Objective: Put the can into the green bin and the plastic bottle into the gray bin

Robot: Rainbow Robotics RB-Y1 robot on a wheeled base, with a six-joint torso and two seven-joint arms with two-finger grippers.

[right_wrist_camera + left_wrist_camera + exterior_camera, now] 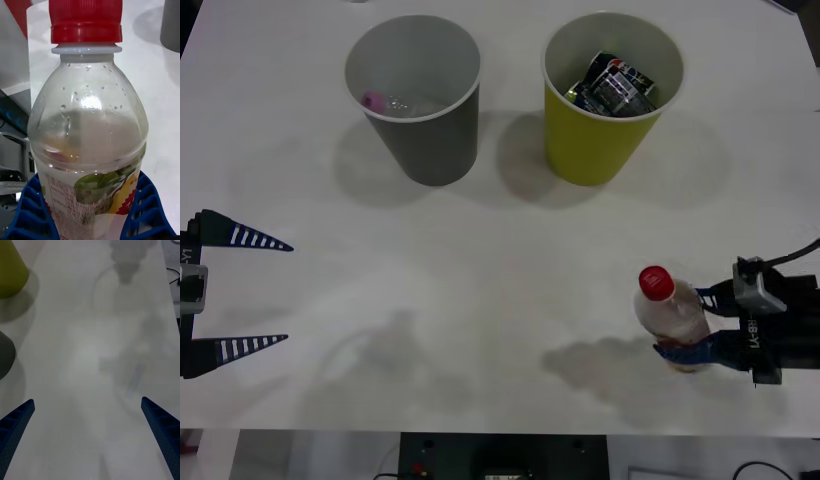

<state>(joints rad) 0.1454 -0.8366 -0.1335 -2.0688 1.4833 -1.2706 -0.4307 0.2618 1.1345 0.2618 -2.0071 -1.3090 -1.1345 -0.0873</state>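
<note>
The plastic bottle [88,123] is held in the air above the table's [500,300] near right, clasped low on its label between the blue fingers [32,210] of the right hand [692,345]. The right wrist view reveals droplets inside its shoulder and the label's pale back showing through, too small to read from the front. The left hand [265,293] hovers at the near left, spread wide, holding nothing. Farther back, the gray bin [415,95] holds a small pink-capped item [380,101], hard to make out; the green bin [610,95] beside it holds a dark crushed can [615,85].
</note>
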